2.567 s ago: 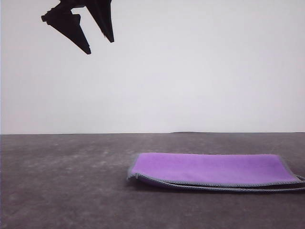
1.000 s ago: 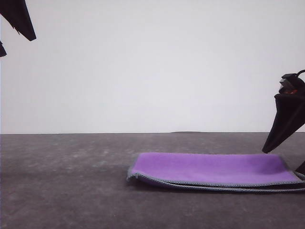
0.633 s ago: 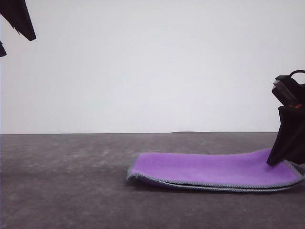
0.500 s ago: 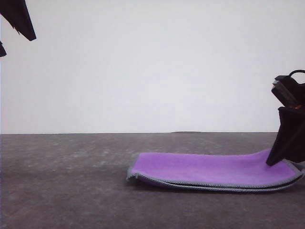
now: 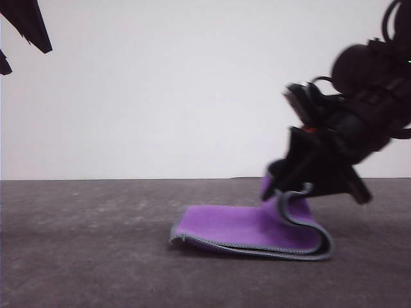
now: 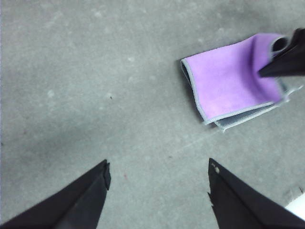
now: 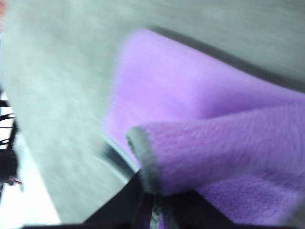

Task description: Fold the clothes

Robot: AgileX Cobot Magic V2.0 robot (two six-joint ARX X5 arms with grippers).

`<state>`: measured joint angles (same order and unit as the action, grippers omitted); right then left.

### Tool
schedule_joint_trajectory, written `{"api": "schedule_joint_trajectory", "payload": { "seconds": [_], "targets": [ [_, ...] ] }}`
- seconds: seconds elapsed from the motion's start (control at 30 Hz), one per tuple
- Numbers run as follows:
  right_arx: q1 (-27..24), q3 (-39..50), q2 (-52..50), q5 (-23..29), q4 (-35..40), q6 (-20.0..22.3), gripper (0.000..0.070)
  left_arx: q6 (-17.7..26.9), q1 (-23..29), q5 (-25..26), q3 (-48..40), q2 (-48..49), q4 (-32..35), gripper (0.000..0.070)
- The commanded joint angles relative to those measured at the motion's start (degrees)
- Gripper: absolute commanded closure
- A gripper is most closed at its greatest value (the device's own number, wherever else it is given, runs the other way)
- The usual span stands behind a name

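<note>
The cloth [image 5: 244, 228], already doubled, is mid second fold: right tool [image 5: 290, 190] pinches its raised edge; left tool [image 6: 157, 191] spread.

The counter [image 5: 90, 256] is dark grey and looks a bit rough, with pale, dusty patches here and there. Behind its far edge stands a plain white wall [image 5: 167, 96]. In the left wrist view the counter [image 6: 95, 86] looks lighter grey, with small specks.
</note>
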<state>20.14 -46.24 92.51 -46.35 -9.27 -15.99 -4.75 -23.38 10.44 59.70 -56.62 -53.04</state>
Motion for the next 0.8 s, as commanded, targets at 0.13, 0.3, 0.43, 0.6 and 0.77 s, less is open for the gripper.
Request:
{"api": "schedule_joint_trajectory", "payload": {
  "seconds": [0.13, 0.3, 0.43, 0.6, 0.77],
  "targets": [
    [4.11, -0.48, 1.61, -0.12, 7.55, -8.73, 0.0695, -0.42, -0.15, -0.11, 0.24, -0.46, 0.80, 0.0306],
    [5.56, -0.50, 2.72, 0.14, 9.95, -10.20, 0.0695, -0.40, -0.15, -0.12, 0.24, -0.46, 0.81, 0.0306],
    [5.78, -0.59, 3.36, 0.22, 10.66, -10.61, 0.0694, -0.39, -0.15, -0.11, 0.24, -0.46, 0.79, 0.0306],
    [5.88, -0.59, 3.39, -0.38, 10.78, -10.59, 0.0498, -0.39, -0.15, -0.11, 0.24, -0.46, 0.78, 0.0306],
    [5.93, -0.59, 3.39, -0.83, 10.81, -10.58, 0.0381, -0.42, -0.15, -0.11, 0.24, -0.46, 0.79, 0.0306]
  ]
}}
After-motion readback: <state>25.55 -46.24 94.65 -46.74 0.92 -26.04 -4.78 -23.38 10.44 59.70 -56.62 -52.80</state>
